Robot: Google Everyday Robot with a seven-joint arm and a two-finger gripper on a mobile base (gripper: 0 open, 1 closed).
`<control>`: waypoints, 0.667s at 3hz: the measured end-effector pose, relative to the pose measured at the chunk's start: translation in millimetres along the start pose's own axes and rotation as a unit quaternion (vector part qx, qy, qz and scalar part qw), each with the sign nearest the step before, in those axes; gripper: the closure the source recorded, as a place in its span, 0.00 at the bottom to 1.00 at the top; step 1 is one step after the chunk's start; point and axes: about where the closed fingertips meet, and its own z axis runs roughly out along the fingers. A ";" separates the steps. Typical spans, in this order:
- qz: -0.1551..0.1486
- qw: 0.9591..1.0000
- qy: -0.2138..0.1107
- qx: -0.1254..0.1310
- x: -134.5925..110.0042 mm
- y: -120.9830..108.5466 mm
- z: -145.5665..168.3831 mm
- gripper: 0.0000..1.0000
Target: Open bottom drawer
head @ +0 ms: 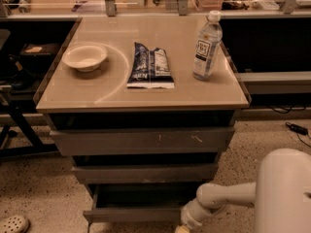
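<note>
Grey and plain, the bottom drawer (133,214) juts forward past the two fronts above it, its shallow tray open to view behind the front edge. The gripper (181,228) sits at the drawer front's right end, cut by the lower frame edge; whether it is open or holding anything cannot be told. Speckled floor (43,188) spreads left of the cabinet, with a shoe (12,224) at the corner.

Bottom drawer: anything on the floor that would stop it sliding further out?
Nothing visible does. The bottom drawer stands partly out, with only floor ahead of its front. The gripper is at its right front corner, at the picture's lower edge; a white shoe lies far off to the side.
</note>
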 end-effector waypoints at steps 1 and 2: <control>0.014 1.000 -0.002 -0.027 8.2 32.2 -12.5 0.00; 0.012 1.000 -0.004 -0.026 7.4 31.7 -12.5 0.00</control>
